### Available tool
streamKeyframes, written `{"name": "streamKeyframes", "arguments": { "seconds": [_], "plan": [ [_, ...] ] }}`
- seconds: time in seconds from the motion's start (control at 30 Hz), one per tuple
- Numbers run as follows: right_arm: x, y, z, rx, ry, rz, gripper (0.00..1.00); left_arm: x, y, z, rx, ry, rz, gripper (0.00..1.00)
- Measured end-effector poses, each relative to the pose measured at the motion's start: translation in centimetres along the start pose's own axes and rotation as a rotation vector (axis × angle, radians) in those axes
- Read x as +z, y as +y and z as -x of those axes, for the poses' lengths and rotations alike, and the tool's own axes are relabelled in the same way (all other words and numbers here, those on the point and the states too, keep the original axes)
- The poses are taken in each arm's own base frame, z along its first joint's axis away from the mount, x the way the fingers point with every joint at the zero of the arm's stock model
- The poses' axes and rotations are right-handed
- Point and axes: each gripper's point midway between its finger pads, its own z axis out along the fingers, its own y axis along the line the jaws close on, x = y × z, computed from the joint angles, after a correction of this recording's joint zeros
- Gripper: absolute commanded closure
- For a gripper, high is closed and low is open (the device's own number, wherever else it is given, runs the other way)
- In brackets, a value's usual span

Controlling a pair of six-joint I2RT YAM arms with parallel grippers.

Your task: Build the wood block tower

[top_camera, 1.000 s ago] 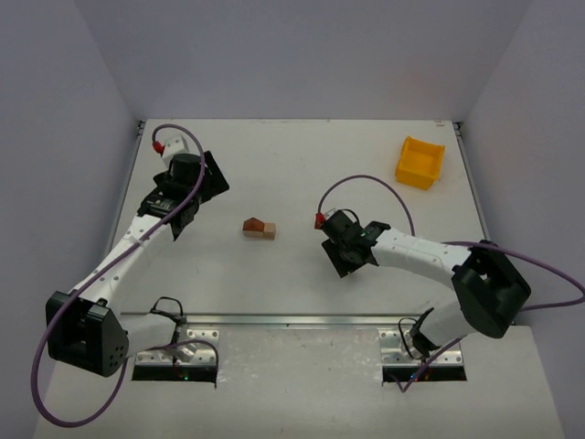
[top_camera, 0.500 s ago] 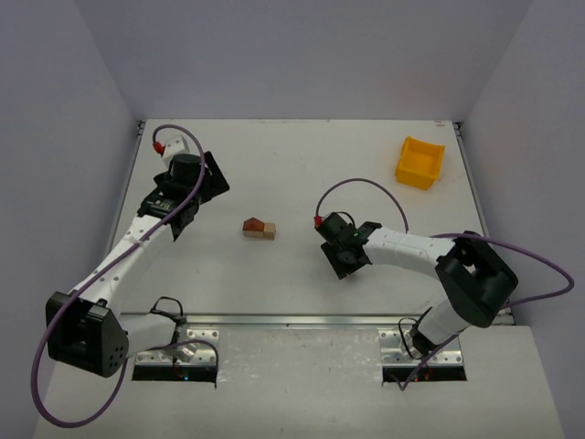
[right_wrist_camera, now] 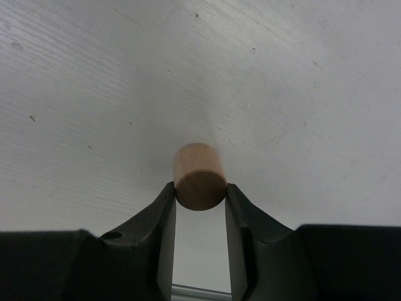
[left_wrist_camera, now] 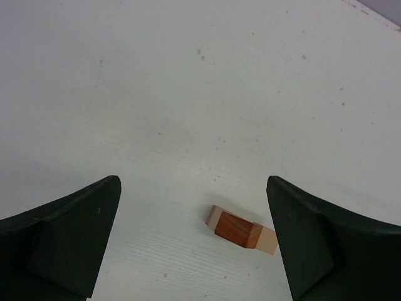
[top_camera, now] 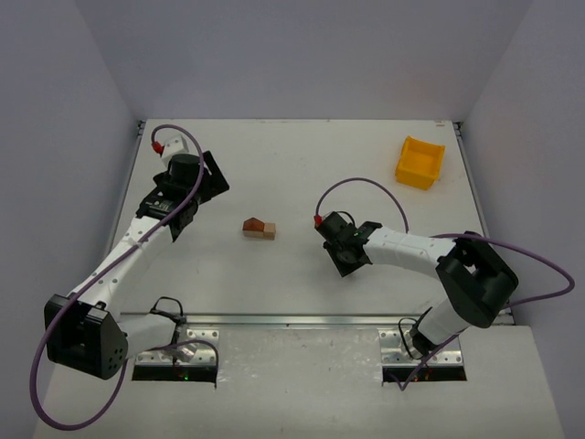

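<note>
The wood block tower (top_camera: 259,229) is a small cluster on the table's middle: a reddish-brown wedge-topped piece between pale tan blocks, seen again in the left wrist view (left_wrist_camera: 241,229). My left gripper (top_camera: 208,180) hovers to its left, open wide (left_wrist_camera: 192,183), with nothing between its fingers. To the right of the cluster, low over the table, is my right gripper (top_camera: 342,255). In the right wrist view it (right_wrist_camera: 200,189) is shut on a short wooden cylinder (right_wrist_camera: 199,172), both fingertips pressed against its sides. The top view hides the cylinder.
A yellow plastic bin (top_camera: 420,162) stands at the far right of the table (top_camera: 302,165). Grey walls enclose the table on the left, back and right. A metal rail runs along the near edge by the arm bases.
The right gripper has moved slightly down and its jaws have closed in around the cylinder. The left arm and the block cluster have not moved.
</note>
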Motion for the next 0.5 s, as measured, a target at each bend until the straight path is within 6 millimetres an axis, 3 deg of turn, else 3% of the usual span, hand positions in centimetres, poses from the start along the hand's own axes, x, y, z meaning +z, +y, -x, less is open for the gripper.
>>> {"name": "streamKeyframes", "arguments": {
  "seconds": [0.23, 0.4, 0.5],
  "plan": [
    [-0.9, 0.5, 1.4, -0.048, -0.046, 0.044, 0.93, 0.0, 0.1, -0.2, 0.001, 0.003, 0.001, 0.00],
    [-3.1, 1.8, 7.3, -0.100, -0.196, 0.111, 0.94, -0.1, 0.1, -0.1, 0.000, 0.000, 0.000, 0.00],
    [-4.6, 3.3, 12.1, -0.146, -0.284, 0.167, 0.94, -0.1, 0.1, -0.1, 0.000, 0.000, 0.001, 0.00]
  ]
}}
